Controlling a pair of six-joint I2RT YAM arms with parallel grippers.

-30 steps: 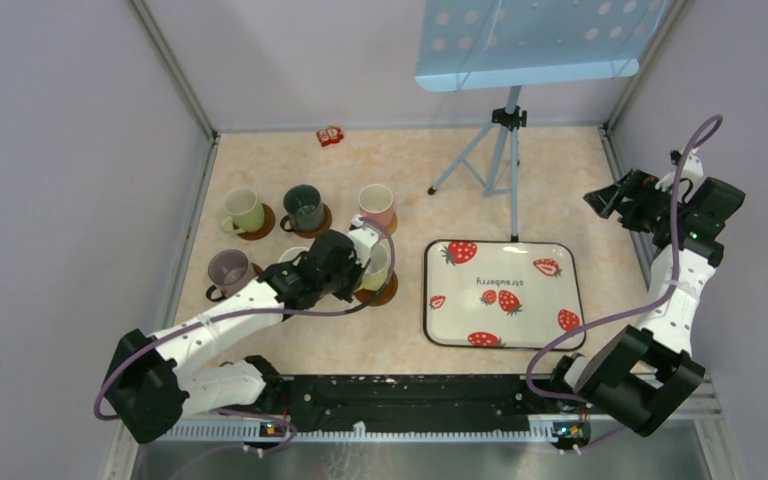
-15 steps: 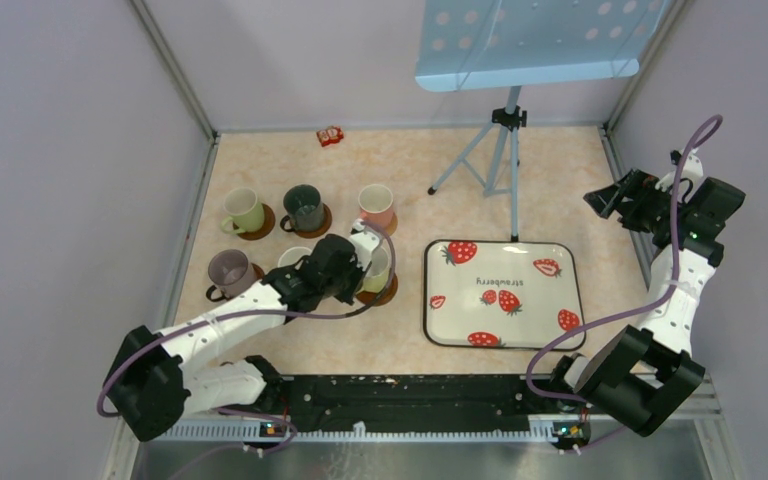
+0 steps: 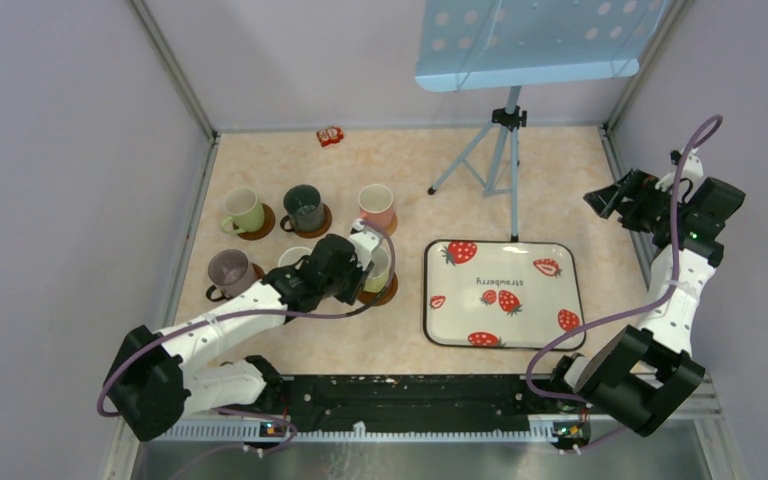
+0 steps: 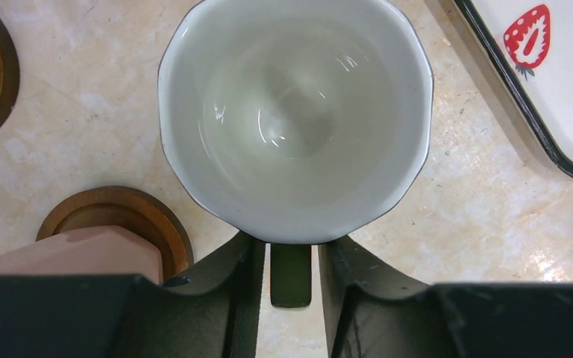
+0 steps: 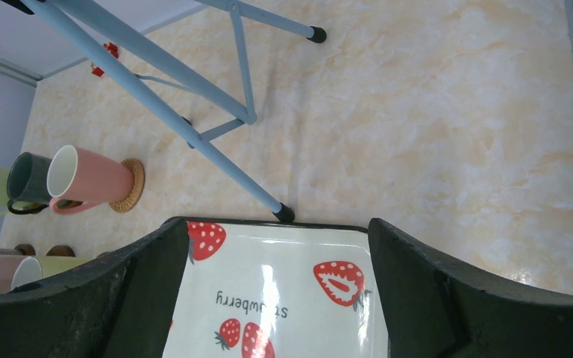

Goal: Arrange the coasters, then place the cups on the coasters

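Leftward on the desk [image 3: 400, 340], five small handled cups [image 3: 243, 210] seated on round brown grooved coasters [image 3: 263, 226]. Left claw [image 4: 291, 257] slightly parted astride the handle [image 4: 291, 280] of a sixth, yellow-green cup [image 4: 295, 119], likely letting go once seated on own dark coaster [image 3: 386, 293]. Glossy pale inside, nothing in there. Further right, white strawberry-print tray [image 3: 505, 322] bare. Right claw [image 5: 277, 239] spread wide, gripping nothing, parked out of the way.

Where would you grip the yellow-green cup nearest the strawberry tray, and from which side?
By its handle, a narrow strap that sticks out sideways from the wall. The yellow-green cup stands upright on its coaster with that handle pointing left, so come from the left with one finger on each side of it, as the left gripper is lined up. The rim looks too wide.
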